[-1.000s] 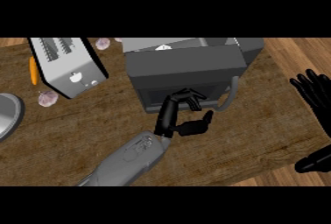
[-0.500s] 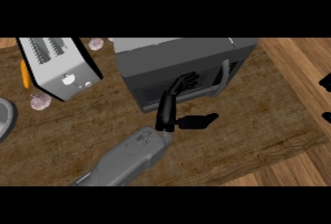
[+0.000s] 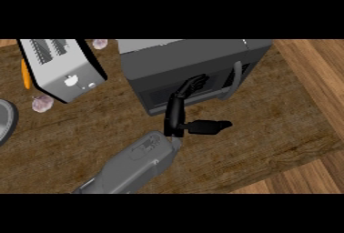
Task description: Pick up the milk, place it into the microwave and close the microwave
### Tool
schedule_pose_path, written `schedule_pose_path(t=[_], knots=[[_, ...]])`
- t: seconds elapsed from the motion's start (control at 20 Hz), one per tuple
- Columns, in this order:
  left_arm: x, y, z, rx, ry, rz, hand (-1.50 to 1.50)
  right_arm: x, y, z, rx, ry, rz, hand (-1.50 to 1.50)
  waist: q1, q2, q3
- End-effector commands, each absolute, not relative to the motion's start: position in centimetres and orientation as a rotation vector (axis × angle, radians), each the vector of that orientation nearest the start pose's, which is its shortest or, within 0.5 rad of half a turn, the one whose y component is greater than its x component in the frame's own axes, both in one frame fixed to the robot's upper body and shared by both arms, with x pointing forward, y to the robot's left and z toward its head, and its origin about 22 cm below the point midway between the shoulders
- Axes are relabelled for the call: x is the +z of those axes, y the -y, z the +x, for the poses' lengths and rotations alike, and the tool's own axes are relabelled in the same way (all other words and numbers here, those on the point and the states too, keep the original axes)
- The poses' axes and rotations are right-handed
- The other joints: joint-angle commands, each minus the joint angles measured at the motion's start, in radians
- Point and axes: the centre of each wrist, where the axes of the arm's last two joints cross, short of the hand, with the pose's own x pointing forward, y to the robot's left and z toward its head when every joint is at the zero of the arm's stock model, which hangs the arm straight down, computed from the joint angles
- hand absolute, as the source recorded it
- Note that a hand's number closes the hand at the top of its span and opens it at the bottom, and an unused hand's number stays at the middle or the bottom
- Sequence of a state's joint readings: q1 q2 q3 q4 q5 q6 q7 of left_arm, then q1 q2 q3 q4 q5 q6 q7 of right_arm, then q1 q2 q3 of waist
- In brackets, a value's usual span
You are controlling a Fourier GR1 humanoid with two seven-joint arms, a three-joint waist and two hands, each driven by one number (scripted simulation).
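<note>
The dark grey microwave [image 3: 191, 57] stands at the top middle, its door [image 3: 158, 95] facing me and lying flat against the body. The door's grey handle [image 3: 236, 76] is on its right side. My left hand [image 3: 175, 116] comes up from the lower middle. Its straight fingers [image 3: 192, 85] rest against the door front and its thumb [image 3: 212, 126] sticks out to the right, so the hand is open. No milk shows anywhere in view. My right hand does not show.
A silver toaster [image 3: 64, 68] stands at the upper left with an orange carrot [image 3: 25, 75] beside it. Two pale bulbs [image 3: 42, 103] [image 3: 99, 43] lie near it. A grey plate rim [image 3: 5, 120] shows at the left edge. The counter ends at the right.
My left hand's curled fingers have straightened and moved up against the microwave door. My right hand, at the right edge one second ago, has left the view.
</note>
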State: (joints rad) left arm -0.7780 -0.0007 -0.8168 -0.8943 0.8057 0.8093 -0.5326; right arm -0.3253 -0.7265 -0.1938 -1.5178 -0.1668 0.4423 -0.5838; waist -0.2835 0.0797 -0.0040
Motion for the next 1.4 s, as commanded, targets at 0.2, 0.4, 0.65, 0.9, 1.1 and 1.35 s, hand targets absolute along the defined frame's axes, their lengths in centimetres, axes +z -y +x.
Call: schedule_pose_path(t=[0.2, 0.4, 0.65, 0.9, 1.1, 1.35], knots=[[3.2, -1.4, 34.2, 0.039, 1.819, -0.013, -1.5, 19.7, 38.5, 30.2, 0.85, 2.316, -0.069, 1.5, 0.01, 0.017, 0.0], [3.2, -1.3, 34.2, 0.048, 1.825, -0.01, -1.5, 20.1, 38.8, 30.5, 0.851, 2.314, -0.081, 1.5, 0.009, 0.019, 0.001], [3.2, -1.0, 33.8, 0.04, 1.844, -0.039, -1.5, 14.2, 36.8, 31.6, 0.581, 2.279, 0.27, -1.5, 0.031, 0.037, 0.009], [3.1, -1.2, 34.1, 0.047, 1.841, -0.025, -1.5, 13.7, 37.7, 31.8, 0.548, 2.212, 0.335, -1.5, 0.018, 0.034, 0.004], [3.1, -1.2, 34.3, 0.05, 1.841, -0.027, -1.5, 14.6, 38.1, 32.4, 0.52, 2.217, 0.354, -1.5, 0.021, 0.031, 0.003], [3.0, -1.1, 34.2, 0.056, 1.849, -0.032, -1.5, 14.7, 38.9, 32.7, 0.494, 2.187, 0.396, -1.5, 0.018, 0.03, 0.004]])
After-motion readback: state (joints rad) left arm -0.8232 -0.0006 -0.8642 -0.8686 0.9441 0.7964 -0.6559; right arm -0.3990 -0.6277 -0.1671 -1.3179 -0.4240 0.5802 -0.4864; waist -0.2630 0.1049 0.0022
